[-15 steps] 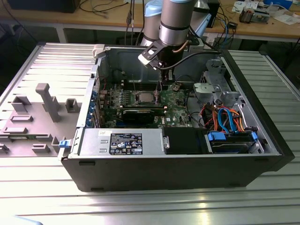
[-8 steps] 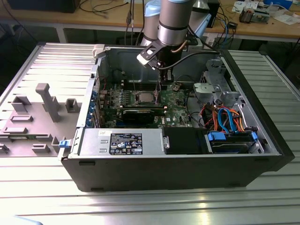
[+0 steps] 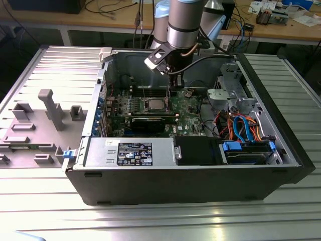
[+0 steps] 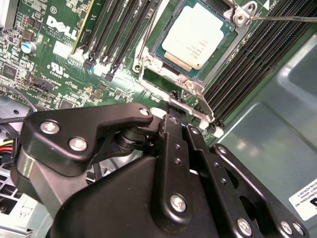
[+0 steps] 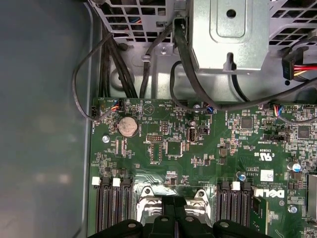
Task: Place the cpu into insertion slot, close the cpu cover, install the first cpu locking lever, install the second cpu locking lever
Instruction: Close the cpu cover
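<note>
cpu (image 4: 195,37) sits in the insertion slot (image 4: 241,17), mid-motherboard (image 5: 198,148), and the cpu cover (image 4: 195,89) stands open beside it. Gripper (image 4: 173,110) fingers are clenched with nothing seen between them, tip at the slot's edge. Likely the cover-closing step; it calls for cleanly pushing the raised cover down over the cpu.

Cannot see the cpu (image 4: 198,37) whole in the second wrist view: cropped at the frame edge. Cannot see one side of the insertion slot (image 5: 147,198) in the first wrist view, masked by the pincer (image 5: 173,203). Cannot judge seating of the cpu cover (image 3: 145,104) in the exterior view: too small.
</note>
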Robot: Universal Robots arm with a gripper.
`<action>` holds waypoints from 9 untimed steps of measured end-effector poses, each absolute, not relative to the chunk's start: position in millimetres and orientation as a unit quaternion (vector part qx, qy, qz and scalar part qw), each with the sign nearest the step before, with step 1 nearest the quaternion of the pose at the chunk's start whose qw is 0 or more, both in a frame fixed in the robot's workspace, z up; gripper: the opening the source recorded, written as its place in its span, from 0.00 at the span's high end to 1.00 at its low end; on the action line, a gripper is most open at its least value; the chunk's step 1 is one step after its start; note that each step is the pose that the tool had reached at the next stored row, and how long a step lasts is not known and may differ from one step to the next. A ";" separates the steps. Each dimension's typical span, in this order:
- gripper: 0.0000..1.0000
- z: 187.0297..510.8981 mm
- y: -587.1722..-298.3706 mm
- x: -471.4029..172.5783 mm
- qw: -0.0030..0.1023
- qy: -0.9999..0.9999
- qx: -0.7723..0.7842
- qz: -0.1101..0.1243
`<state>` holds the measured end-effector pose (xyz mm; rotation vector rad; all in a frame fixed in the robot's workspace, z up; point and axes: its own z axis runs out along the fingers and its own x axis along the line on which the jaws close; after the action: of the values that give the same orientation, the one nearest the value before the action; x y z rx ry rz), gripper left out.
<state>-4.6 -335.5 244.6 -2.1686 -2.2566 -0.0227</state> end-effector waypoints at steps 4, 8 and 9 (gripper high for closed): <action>0.89 244.5 -335.5 -6.6 0.006 -0.721 -0.693 -0.007; 0.89 244.5 -335.5 -8.3 0.006 -0.721 -0.693 -0.007; 0.89 244.5 -335.5 -8.8 0.006 -0.721 -0.693 -0.007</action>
<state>-8.8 -335.5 244.5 -2.1684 -2.2566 -0.0228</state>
